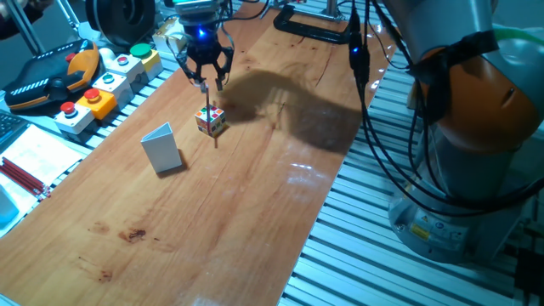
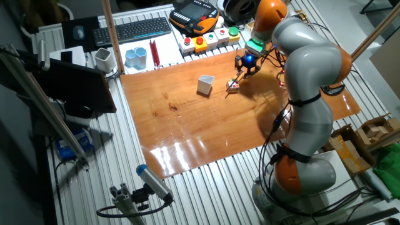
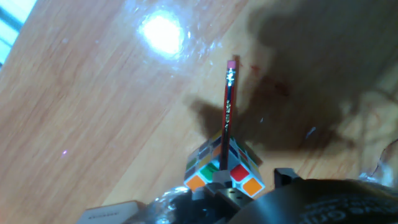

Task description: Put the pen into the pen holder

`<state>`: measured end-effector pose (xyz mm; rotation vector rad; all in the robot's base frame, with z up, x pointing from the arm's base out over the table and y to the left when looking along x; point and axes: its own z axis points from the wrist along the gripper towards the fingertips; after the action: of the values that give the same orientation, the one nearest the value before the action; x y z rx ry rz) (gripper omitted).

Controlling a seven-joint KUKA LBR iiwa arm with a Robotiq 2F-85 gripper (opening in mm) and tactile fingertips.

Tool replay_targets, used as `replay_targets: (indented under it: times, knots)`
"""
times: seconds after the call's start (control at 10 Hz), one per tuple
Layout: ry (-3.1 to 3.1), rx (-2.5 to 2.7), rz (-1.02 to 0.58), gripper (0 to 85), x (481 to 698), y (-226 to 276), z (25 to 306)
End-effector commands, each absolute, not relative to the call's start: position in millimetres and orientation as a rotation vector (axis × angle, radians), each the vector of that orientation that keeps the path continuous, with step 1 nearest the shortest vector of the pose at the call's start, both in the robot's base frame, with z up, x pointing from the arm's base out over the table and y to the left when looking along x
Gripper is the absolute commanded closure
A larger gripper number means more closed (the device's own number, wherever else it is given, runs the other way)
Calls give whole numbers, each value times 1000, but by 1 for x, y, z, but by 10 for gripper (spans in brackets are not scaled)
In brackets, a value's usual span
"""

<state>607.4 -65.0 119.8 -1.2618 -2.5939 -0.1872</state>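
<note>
Pen (image 1: 210, 110) slanted across cube (image 1: 210, 121); end effector (image 1: 206, 82) opening at its top.

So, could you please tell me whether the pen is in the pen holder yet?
Not yet. The pen is slanted below the gripper, across the puzzle cube; the pen holder stands apart on the table.

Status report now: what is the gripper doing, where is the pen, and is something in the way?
Gripper opening to release pen, raised above the table. Pen is slanted across puzzle cube. Pen holder stands apart from the cube, top open. Nothing between them.
</note>
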Motion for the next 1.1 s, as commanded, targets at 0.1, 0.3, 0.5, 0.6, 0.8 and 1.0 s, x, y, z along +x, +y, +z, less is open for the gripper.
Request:
replay_targets:
  times: [0.1, 0.3, 0.5, 0.6, 0.8, 1.0]
  knots:
    - [-2566, -1266, -184, 417, 610, -65, 116]
    - [-2533, -1261, -199, 423, 612, -66, 113]
    - [-2512, -1267, -219, 427, 612, -66, 111]
    - [-2515, -1270, -230, 427, 612, -67, 110]
    - [-2514, -1275, -252, 423, 612, -69, 108]
    - [-2509, -1284, -254, 423, 613, -69, 107]
